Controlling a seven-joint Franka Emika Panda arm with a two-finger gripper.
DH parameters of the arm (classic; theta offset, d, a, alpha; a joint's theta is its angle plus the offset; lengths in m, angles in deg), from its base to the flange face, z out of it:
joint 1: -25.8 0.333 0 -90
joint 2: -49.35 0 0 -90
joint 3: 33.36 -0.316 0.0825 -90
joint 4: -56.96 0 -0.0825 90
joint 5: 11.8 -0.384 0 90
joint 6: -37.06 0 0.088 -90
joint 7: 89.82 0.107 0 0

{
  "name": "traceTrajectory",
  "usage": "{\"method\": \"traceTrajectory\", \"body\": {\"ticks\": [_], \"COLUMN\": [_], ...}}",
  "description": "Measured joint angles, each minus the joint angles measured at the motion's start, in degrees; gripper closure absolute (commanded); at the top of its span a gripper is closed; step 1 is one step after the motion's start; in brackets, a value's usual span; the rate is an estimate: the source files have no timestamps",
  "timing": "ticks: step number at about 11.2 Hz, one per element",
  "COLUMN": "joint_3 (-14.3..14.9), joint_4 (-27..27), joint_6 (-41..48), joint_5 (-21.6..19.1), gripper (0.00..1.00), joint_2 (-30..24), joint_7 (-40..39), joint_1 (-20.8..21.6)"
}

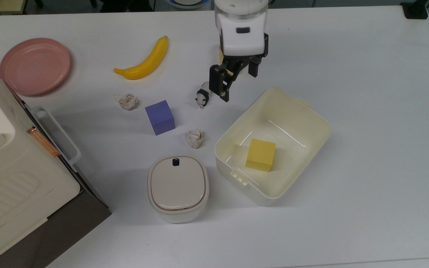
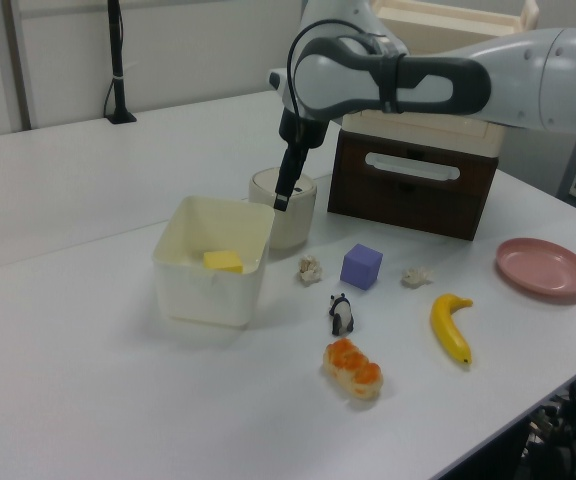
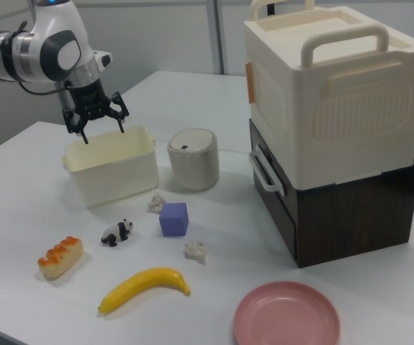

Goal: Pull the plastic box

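I hold the gripper [image 1: 239, 82] spread and empty above the box [image 1: 313, 117] rim, lining up to hook and pull.

In the top view, the large cream lidless plastic box [image 1: 313, 119] sits right of centre with a yellow foam cube [image 1: 261, 155] inside; a rounded-square lidded container [image 1: 178, 188] stands just to its left, the open two-finger gripper [image 1: 237, 81] above its upper-left corner.
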Motion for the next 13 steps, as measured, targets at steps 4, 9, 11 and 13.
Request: {"method": "traceTrajectory", "body": {"ticks": [4, 9, 11, 13], "joint_3": [0.1, 0.7, 1.2, 1.3], "joint_4": [0.0, 0.1, 0.1, 0.1], "joint_6": [-6.0, -10.2, -10.3, -10.3], "joint_5": [1.6, 1.7, 2.0, 2.3], "gripper": [0.00, 0.00, 0.00, 0.00], "joint_2": [4.3, 7.8, 8.4, 9.0], "joint_7": [-3.8, -3.8, -4.0, -4.1], "joint_1": [3.0, 4.5, 4.5, 4.5]}}
